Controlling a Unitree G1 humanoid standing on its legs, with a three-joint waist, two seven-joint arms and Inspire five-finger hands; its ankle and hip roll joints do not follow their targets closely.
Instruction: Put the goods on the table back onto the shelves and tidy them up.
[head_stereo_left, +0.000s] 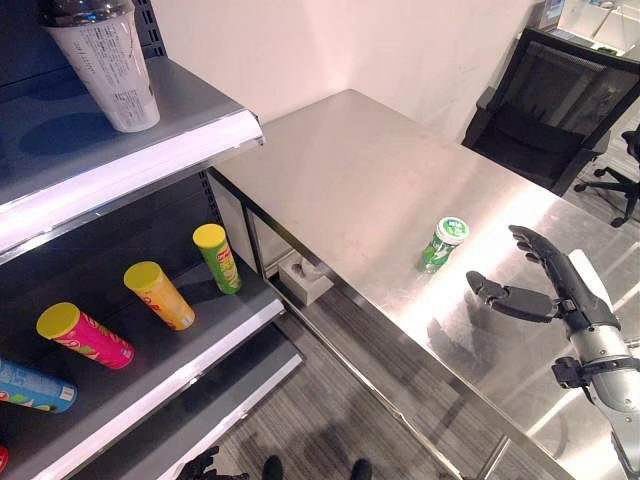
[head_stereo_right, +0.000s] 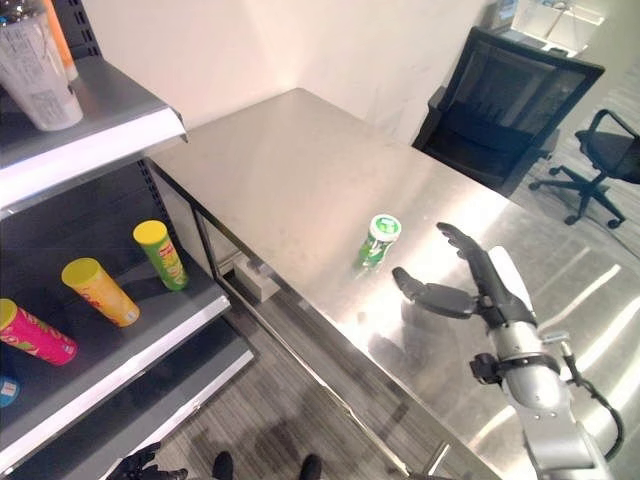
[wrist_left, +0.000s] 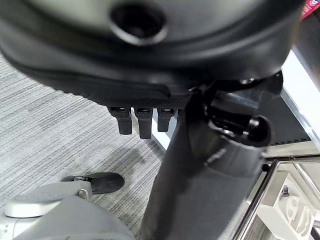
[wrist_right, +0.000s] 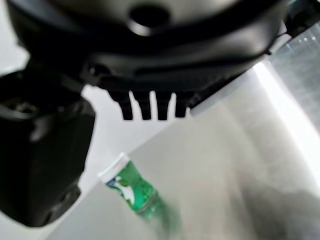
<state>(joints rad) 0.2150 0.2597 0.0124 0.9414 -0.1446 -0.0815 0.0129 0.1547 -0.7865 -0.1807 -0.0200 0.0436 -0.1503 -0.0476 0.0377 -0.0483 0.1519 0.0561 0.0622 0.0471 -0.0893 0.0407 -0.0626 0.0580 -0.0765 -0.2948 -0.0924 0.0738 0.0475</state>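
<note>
Fig. Reach phase, pre-grasp. Steel counter (head_stereo_left: 350, 180) runs from 12 o'clock down toward 5 o'clock in the head views; shelves (head_stereo_left: 150, 150) stand at 9 o'clock, w/ a black office chair (head_stereo_left: 545, 100) at 1 o'clock beyond the counter.

Top shelf carries a white-labelled cup (head_stereo_left: 105, 65). Lower shelf holds snack tubes: green tube w/ yellow lid (head_stereo_left: 218, 258), upright but tilted; orange tube (head_stereo_left: 160, 295) and pink tube (head_stereo_left: 85, 336), both upright; blue tube (head_stereo_left: 35, 388) at the frame edge. A small white block (head_stereo_left: 305, 280) sits low between shelves and counter.

Task item: green bottle w/ white cap (head_stereo_right: 378, 241), standing alone on the counter, approx. centre, near the front edge.

Right robot hand (head_stereo_right: 470, 290) hovers at 3 o'clock of the bottle, near but apart; fingers straight, thumb spread toward the bottle, wide, holding nothing. Left robot hand (wrist_left: 142, 120) hangs low over the floor; fingers relaxed, empty.

Step in hand (judged): approach to the last counter item; nothing gripped yet. Next move calls for: closing toward 9 o'clock until the bottle sits between thumb and fingers, then curling round its body below the cap. Slim upright bottle, so a side nudge could tip it.
</note>
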